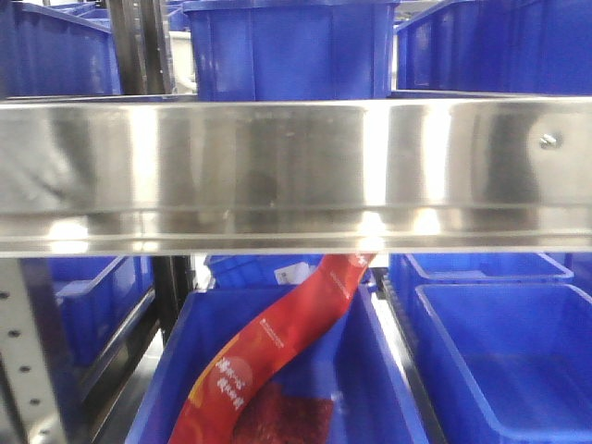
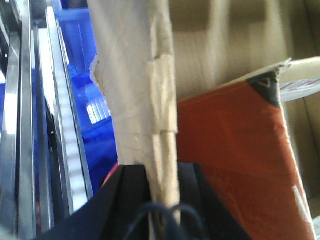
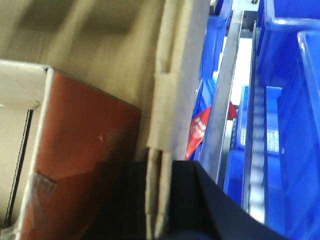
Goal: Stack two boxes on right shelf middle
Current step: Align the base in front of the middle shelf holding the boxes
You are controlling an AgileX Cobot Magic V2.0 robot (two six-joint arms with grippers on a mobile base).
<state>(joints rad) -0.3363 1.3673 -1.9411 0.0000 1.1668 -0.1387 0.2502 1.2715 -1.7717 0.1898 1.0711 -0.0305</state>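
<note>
1. Upper bin (image 1: 287, 55): blue plastic, standing on the shelf (image 1: 296, 166) between other blue bins. Its contents cannot be seen from the front.
2. Middle bin (image 1: 370, 388): blue plastic, on the level below the shelf. It holds a long red packet (image 1: 277, 351) with white print, which leans diagonally from the bin's front left up toward the back right.
3. Right bin (image 1: 499, 361): blue plastic, just beside the middle bin on the lower level. Only its bare blue inside shows.
4. Left bin (image 1: 88, 305): blue plastic, lower level, beyond a perforated grey upright and partly hidden.
5. Shelf: a stainless-steel tier whose broad, mirror-like front lip spans the front view, with one screw head near its right end.
6. Cardboard box (image 2: 135, 90): plain brown corrugated board with the top open.
   - It holds a red carton (image 2: 235, 160) with pale edges, lying tilted against the inner wall.
   - The outer side is creased.
   - A torn, jagged flap edge overlaps the side, and a taped seam runs along the wall edge.
   - The box sits between the two arms, close beside the steel rack rails and the blue bins. Whether it rests on anything cannot be told.
7. Left tool (image 2: 159, 175): black fingers are closed on one wall of the cardboard box, one finger inside and one outside.
8. Right tool (image 3: 157, 170): black fingers are clamped in the same way on the opposite wall, with the red carton lying on its inner side.
</note>
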